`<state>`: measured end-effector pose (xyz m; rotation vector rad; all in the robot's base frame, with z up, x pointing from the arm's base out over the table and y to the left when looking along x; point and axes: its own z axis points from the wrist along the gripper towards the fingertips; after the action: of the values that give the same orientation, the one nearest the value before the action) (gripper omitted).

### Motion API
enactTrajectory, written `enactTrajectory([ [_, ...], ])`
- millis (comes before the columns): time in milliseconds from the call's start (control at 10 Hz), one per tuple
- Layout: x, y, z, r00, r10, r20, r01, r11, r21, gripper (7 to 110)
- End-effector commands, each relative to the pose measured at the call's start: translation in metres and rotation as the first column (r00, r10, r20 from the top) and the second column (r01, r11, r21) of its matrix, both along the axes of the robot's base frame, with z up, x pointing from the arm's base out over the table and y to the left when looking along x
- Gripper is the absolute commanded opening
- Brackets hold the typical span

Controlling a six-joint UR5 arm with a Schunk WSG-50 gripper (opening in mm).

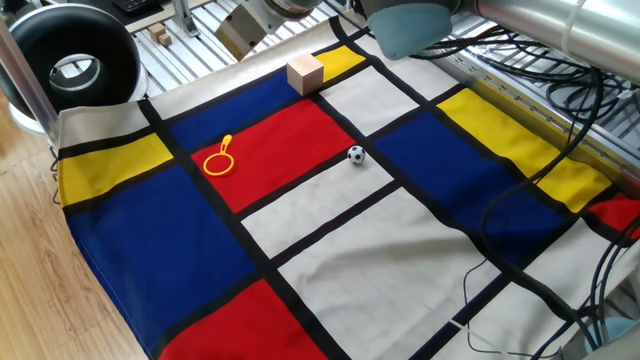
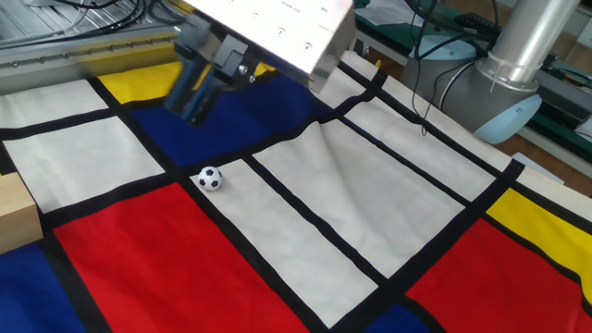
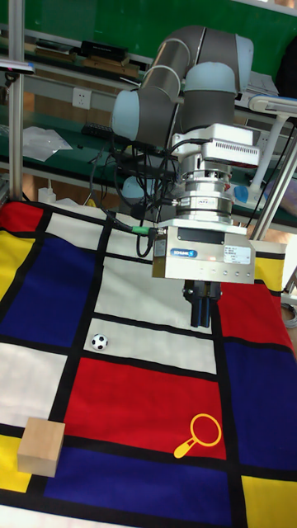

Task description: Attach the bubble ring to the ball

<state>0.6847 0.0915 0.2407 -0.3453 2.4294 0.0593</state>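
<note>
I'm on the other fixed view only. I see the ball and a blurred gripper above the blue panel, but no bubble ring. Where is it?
Observer: The bubble ring lies flat on the red panel, at the opposite end from the ball. The two are well apart.
Operator: The fingers are a blur for me. Open or shut?
Observer: In the tall fixed view the gripper has its fingers together. It is shut and holds nothing.
Operator: Is it over the ring?
Observer: Yes. In the tall fixed view it hangs in the air high above the ring, touching neither the ring nor the ball.
</note>
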Motion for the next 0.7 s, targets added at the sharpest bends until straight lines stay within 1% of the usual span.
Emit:
enactTrajectory([
  [0, -0.016, 0.012, -0.01, 0.998, -0.003, -0.067, 0.006, 0.999, 0.043, 7],
  [100, -0.016, 0.011, -0.013, 0.997, -0.002, -0.072, 0.005, 0.999, 0.043, 22],
  [200, -0.023, 0.012, -0.02, 0.994, 0.003, -0.108, 0.002, 0.999, 0.051, 22],
  [300, -0.038, 0.01, -0.031, 0.983, 0.0, -0.181, 0.009, 0.999, 0.051, 22],
  [400, -0.048, 0.003, -0.041, 0.973, -0.014, -0.231, 0.02, 0.999, 0.026, 22],
  [500, -0.047, 0.005, -0.047, 0.971, -0.012, -0.239, 0.022, 0.999, 0.039, 44],
  [600, -0.052, 0.002, -0.055, 0.963, -0.028, -0.269, 0.04, 0.998, 0.039, 44],
])
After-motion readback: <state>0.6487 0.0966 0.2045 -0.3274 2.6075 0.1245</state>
